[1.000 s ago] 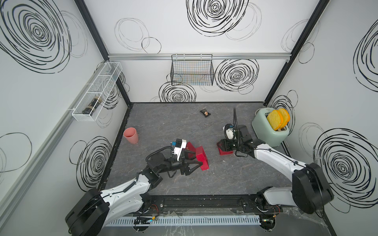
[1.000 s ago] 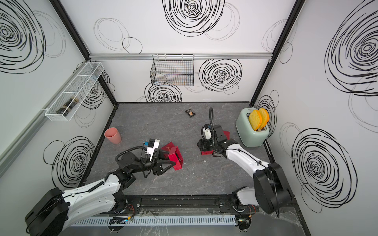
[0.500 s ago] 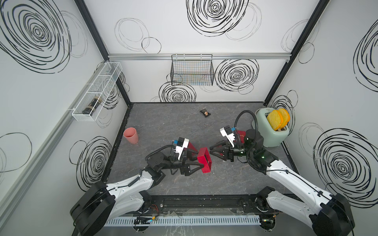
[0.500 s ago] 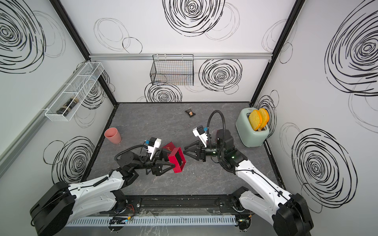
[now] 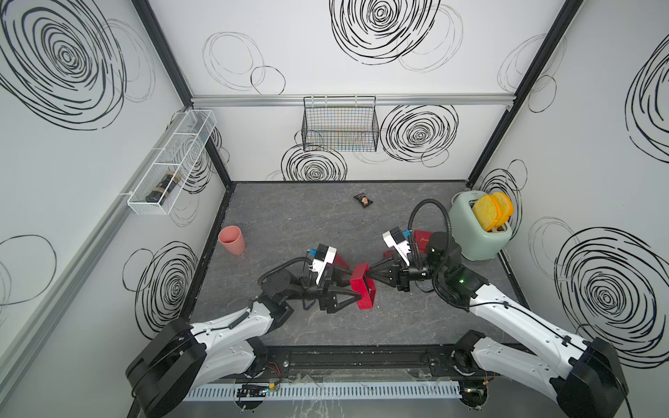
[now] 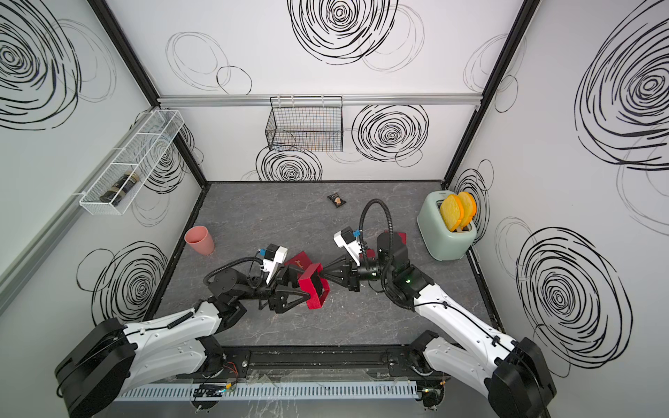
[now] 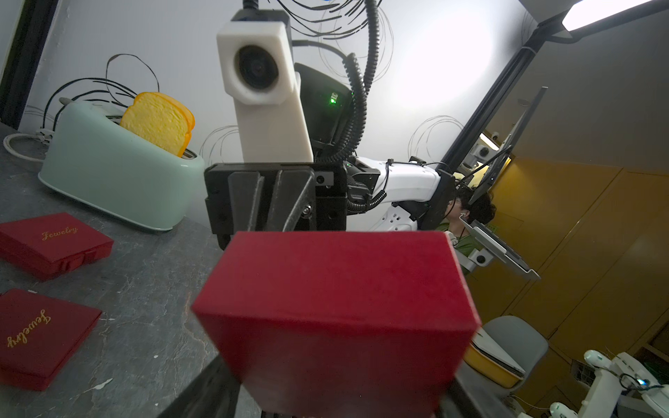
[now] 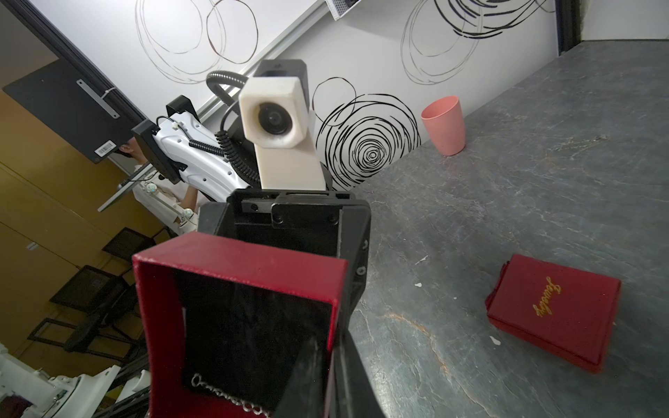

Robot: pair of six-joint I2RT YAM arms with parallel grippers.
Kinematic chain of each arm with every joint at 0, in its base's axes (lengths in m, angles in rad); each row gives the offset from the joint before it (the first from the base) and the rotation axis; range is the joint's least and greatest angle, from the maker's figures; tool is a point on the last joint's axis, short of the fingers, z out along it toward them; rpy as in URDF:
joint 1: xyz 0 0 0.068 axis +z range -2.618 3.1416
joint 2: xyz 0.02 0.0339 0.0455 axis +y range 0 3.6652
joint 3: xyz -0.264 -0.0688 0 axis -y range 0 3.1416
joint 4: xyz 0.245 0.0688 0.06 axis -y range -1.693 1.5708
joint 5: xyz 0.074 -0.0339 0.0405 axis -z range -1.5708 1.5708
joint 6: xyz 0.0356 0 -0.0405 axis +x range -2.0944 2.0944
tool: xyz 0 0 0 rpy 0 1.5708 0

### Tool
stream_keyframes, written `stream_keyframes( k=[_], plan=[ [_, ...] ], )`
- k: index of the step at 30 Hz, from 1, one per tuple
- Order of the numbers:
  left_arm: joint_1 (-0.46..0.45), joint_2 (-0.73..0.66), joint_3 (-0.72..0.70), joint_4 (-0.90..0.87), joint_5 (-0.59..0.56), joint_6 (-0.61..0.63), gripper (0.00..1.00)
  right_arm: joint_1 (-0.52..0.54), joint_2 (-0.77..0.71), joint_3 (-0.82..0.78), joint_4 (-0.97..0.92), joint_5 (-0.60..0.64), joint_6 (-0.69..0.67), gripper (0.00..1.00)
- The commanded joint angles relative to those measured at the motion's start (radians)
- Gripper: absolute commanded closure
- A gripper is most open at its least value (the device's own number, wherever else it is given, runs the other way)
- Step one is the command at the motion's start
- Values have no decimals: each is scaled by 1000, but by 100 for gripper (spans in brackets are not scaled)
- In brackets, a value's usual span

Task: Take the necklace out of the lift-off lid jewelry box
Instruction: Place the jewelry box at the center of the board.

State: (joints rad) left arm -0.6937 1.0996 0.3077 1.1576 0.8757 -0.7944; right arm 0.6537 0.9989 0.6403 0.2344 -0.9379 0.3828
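The necklace [image 8: 231, 398] lies along an inner edge of the open red box [image 5: 362, 289], which the left claw [image 5: 356, 292] clamps, mouth turned toward the right claw [image 5: 372, 278]. That claw, one finger inside the box and one outside, straddles its side wall just beside the chain; whether it nips it is unclear.

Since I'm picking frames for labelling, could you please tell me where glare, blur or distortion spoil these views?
Left wrist view: the lamp flares and washes out the wall; the close red box looks soft. Right wrist view: the necklace shows clearly against dark lining, running to the picture's edge. Both top views: even, glare-free light.
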Motion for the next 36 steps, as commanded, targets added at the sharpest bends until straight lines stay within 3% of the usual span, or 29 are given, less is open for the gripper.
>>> stream_keyframes(
  k=[1, 4, 8, 12, 15, 19, 27, 36],
  plan=[
    [-5, -3, 33, 65, 22, -8, 32, 26, -9, 21, -12, 23, -10, 95],
    [-6, -9, 28, 58, 22, 0, 26, 29, -12, 28, -37, 41, -10, 100],
    [-5, -38, 24, -50, -29, 53, 1, 29, -25, 42, -85, 92, -7, 100],
    [-4, -112, 31, -346, -170, 194, 4, 27, -50, 64, -215, 276, -30, 100],
    [-2, -170, 34, -587, -369, 283, 4, 29, -62, 70, -326, 489, -47, 100],
    [3, -221, 14, -745, -567, 324, 4, 35, -34, 46, -409, 621, -59, 100],
    [3, -255, -28, -785, -635, 347, 2, 137, 125, 20, -578, 919, -23, 100],
    [-43, -257, -75, -756, -646, 362, 2, 197, 329, 57, -666, 995, 43, 98]
  ],
)
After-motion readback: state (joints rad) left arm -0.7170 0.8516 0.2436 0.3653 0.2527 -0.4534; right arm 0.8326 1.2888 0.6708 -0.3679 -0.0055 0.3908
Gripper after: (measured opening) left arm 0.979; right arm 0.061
